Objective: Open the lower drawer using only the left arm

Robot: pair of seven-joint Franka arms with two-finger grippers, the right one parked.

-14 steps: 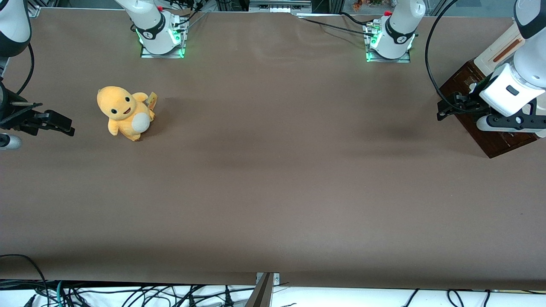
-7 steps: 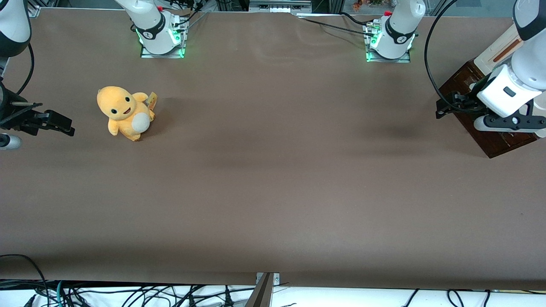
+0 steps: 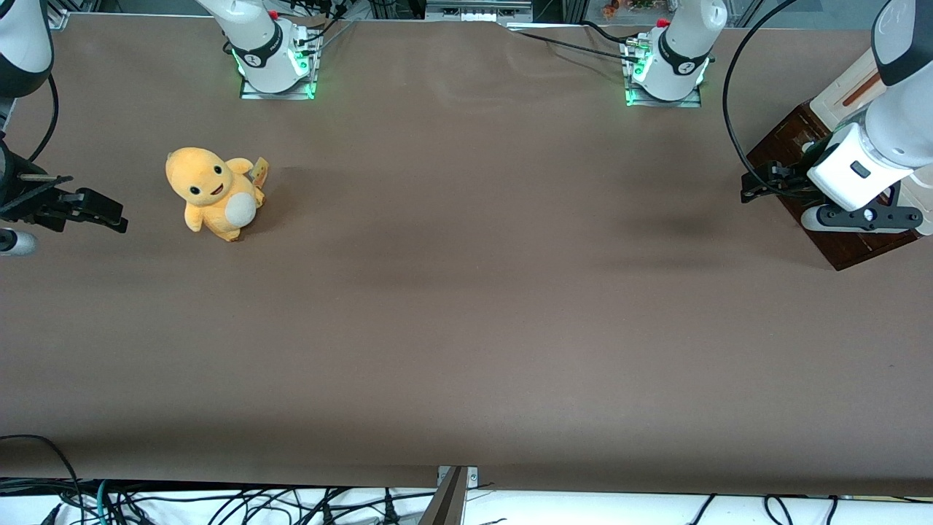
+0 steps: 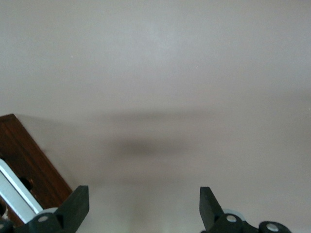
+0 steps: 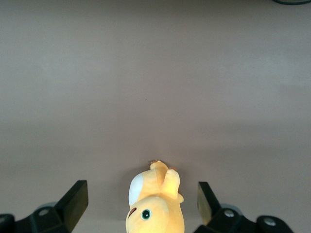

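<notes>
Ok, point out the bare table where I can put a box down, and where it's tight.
Free: the wide brown table between the orange plush toy and the shallow dark-brown wooden lower drawer, and the strip nearer the front camera. Crowded: the working arm's end, where the black two-finger gripper hangs open just off the drawer's edge.

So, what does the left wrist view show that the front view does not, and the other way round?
Only the left wrist view shows the gripper from close up: its jaws stand wide apart with nothing between them, and the lower drawer's white bar handle lies beside one finger. Only the front view shows the yellow plush toy toward the parked arm's end of the table, both arm bases, the cream-white cabinet panel and the left arm above the drawer. Both views share the dark-brown lower drawer and the brown table.
</notes>
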